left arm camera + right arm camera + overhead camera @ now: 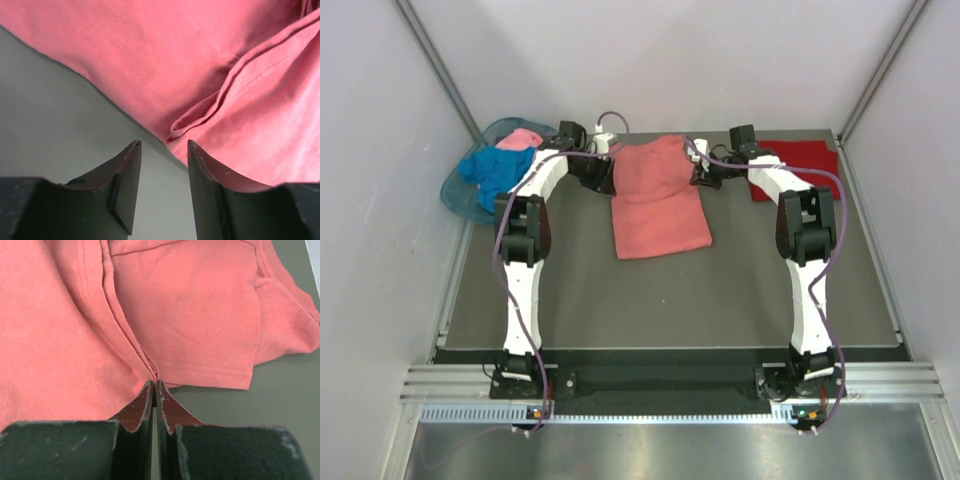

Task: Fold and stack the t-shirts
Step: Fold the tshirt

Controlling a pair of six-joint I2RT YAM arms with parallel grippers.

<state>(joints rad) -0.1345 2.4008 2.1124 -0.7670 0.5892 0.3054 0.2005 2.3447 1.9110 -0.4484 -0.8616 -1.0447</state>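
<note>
Fabric pinched on the right: the right pincer [155,385] is closed tight on the folded edge of the salmon shirt [658,200], likely to pin that fold in place. The left pincer [164,145] stands apart, gripping nothing, the hem just ahead of its tips. Both arms reach far across the desk [720,300], elbows raised, wrists turned inward toward the shirt between them.

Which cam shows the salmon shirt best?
Top external: the whole salmon shirt shows there, full outline, folded to a narrow rectangle. Left wrist gets only one edge with a hem fold. Right wrist shows a sleeve and layered folds up close.
</note>
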